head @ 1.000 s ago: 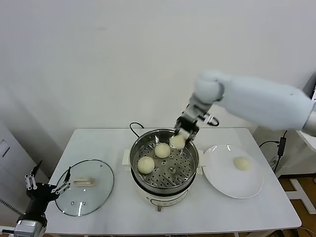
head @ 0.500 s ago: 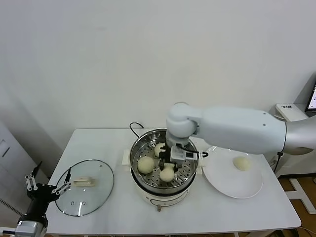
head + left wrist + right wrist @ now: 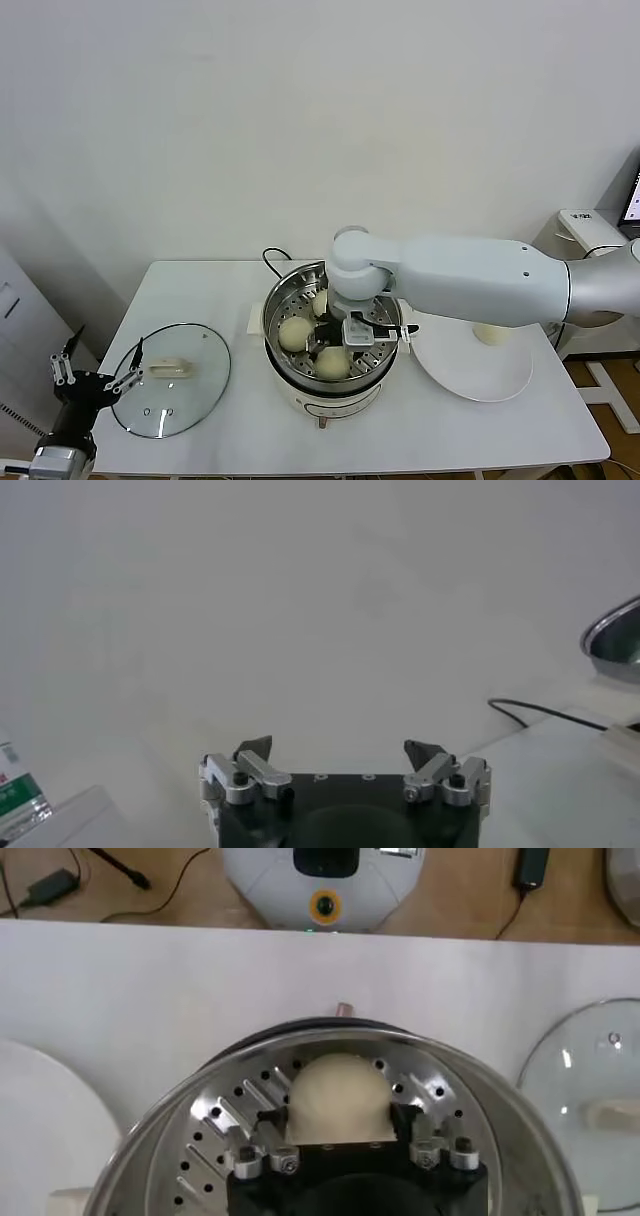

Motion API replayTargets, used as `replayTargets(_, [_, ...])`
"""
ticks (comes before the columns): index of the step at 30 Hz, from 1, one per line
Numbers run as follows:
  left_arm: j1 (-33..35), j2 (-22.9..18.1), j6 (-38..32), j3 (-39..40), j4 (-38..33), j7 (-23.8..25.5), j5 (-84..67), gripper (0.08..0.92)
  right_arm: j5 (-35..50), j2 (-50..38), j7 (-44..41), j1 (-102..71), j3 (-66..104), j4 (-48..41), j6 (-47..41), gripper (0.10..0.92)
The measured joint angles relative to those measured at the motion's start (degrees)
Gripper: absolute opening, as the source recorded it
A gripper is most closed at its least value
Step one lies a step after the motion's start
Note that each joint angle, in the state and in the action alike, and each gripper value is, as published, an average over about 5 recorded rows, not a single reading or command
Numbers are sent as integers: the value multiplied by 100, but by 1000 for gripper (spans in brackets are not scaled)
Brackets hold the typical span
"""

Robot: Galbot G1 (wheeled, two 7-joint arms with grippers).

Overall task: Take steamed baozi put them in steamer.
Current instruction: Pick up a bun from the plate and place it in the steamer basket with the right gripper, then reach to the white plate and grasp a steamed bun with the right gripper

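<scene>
Your right gripper [image 3: 338,1133] sits inside the steamer [image 3: 200,1118], jaws released, a baozi [image 3: 338,1096] resting between them. Your left gripper [image 3: 342,770] waits with jaws spread, nothing between them.

The head view looks forward and down from above the near edge of the white worktop [image 3: 210,440], taking in its whole top with the steamer [image 3: 290,300] at mid-worktop. The right wrist view sits close over the steamer [image 3: 470,1098], facing down past its own claw [image 3: 340,1133]; both views share the steamer and glass lid [image 3: 170,380]. The left wrist view, off the worktop's left end, faces level toward the wall.
</scene>
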Motion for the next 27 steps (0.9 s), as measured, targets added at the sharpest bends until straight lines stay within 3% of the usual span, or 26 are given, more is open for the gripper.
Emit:
replayTargets(8, [10,52,4,-1,-9,-3,-32,823,1061,-393,165,511,14,-528,-765,823])
replayTargets(16, [-45,105,42,51,-46,-11,-30,823,2417,-1013,134,1011,-446,-1807,-1777,823])
replayTargets(27, [-60,142,110,119,-108,-25,12,823,1759,-1824,102,-105,348,-3502,-1826,823])
